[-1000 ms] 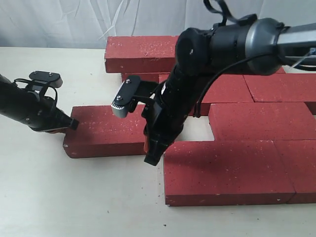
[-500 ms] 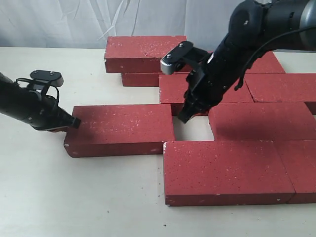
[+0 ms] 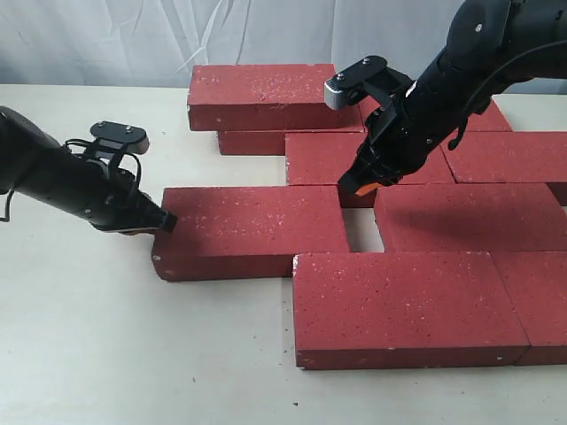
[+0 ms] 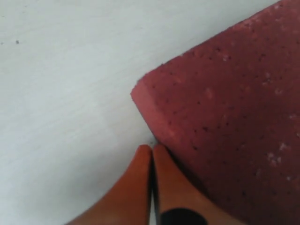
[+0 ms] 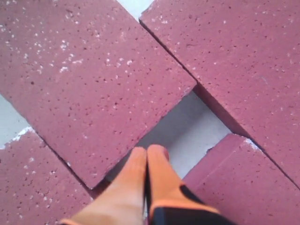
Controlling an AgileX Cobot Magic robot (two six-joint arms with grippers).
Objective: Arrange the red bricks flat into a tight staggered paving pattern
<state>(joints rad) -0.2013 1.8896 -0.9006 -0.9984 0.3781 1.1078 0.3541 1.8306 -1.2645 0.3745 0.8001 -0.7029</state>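
Looks like a robotics lab bench. Plain pale cream counter [image 3: 80, 354]; crumpled white fabric backdrop [image 3: 133, 35] hung behind it. 2 black jointed robot arms [image 3: 53, 177] [image 3: 469, 62] reach over dark red speckled paving bricks [image 3: 399, 301] laid flat on it.

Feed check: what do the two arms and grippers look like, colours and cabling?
Both arms are black, the right arm bulkier than the left arm. The left gripper and right gripper have tapered orange fingers with black bases. Thin black cables loop at each wrist; the right wrist camera block has a silver end.
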